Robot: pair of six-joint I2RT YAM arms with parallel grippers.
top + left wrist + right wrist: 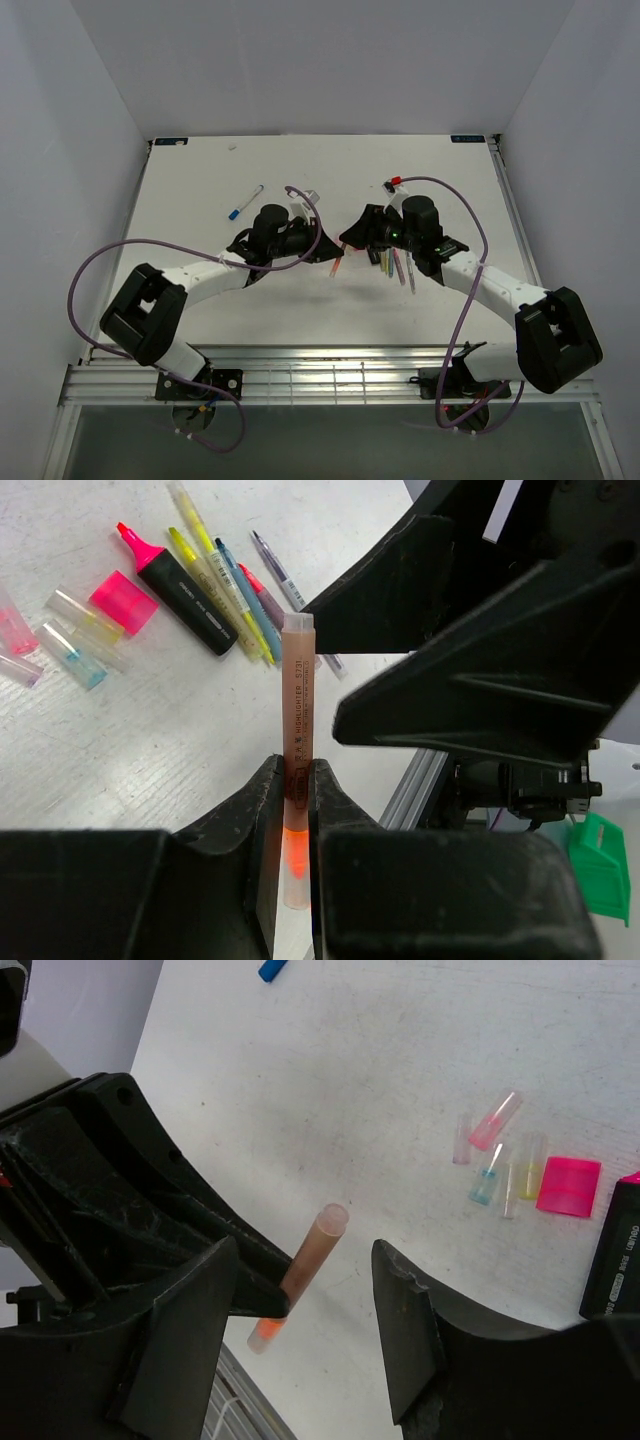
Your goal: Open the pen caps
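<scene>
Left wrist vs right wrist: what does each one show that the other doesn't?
Left wrist only: the row of thin pens and a green plastic piece past the table's edge.
Right wrist only: a blue pen end at the top edge.
Both: the orange highlighter clamped in the left gripper, the right gripper open on either side of its free end, the loose clear caps, the pink cap and the black highlighter.

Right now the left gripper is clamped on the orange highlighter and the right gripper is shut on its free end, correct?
Not quite. The left gripper does clamp the orange highlighter, but the right gripper is not shut on it. In the right wrist view its fingers stand apart, one on either side of the free end.
</scene>
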